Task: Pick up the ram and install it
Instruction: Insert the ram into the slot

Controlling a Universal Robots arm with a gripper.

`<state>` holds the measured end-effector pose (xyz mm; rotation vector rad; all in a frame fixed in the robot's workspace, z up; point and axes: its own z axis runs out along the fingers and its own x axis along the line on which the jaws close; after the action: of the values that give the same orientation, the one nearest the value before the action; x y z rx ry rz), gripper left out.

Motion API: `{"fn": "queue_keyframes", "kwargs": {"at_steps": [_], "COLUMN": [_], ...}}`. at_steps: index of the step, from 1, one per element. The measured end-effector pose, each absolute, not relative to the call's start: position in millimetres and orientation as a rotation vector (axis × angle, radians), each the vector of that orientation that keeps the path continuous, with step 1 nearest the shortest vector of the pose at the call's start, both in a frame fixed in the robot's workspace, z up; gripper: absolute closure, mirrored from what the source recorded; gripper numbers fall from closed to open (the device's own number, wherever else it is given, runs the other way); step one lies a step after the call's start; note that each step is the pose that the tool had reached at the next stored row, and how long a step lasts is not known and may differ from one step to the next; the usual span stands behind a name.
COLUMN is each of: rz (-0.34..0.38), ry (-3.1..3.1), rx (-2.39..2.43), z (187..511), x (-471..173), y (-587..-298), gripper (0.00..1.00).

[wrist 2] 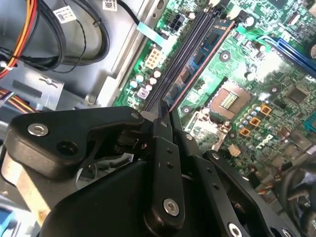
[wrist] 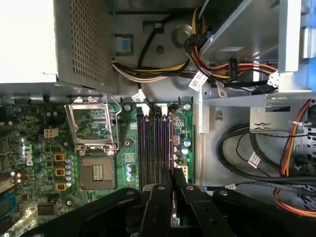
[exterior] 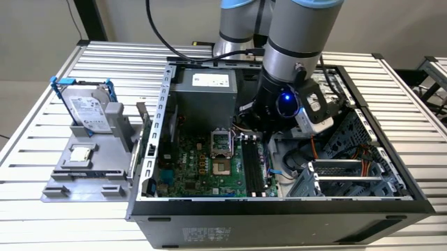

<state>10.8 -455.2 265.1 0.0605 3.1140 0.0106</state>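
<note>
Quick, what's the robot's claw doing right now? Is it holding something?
Gripper: shut on the ram, holding it edge-down over the motherboard's black slots.

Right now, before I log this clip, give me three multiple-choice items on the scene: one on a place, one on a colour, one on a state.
1. Where is the gripper?
A. Over the grey holder outside the case
B. Inside the open computer case, above the black memory slots
C. Above the bare table slats

2. What colour is the frame around the hard drive?
A. Red
B. Blue
C. Yellow

3. How does the gripper stand?
A. Wide open, holding nothing
B. Shut on the ram
C. Shut on a cable

Answers:
1. B: both wrist views show the motherboard's slots right beyond its fingertips.
2. B: the exterior view shows blue rails at the drive's edges.
3. B: the fingers are close together on the thin stick, which runs along the slots.
</note>
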Motion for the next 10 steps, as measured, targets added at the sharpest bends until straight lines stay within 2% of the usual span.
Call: {"fn": "queue_keyframes", "kwargs": {"at_steps": [10], "rz": [0.011], "ry": [3.114], "rx": [0.060], "z": [249], "x": [12], "y": [-456], "gripper": [1.00]}}
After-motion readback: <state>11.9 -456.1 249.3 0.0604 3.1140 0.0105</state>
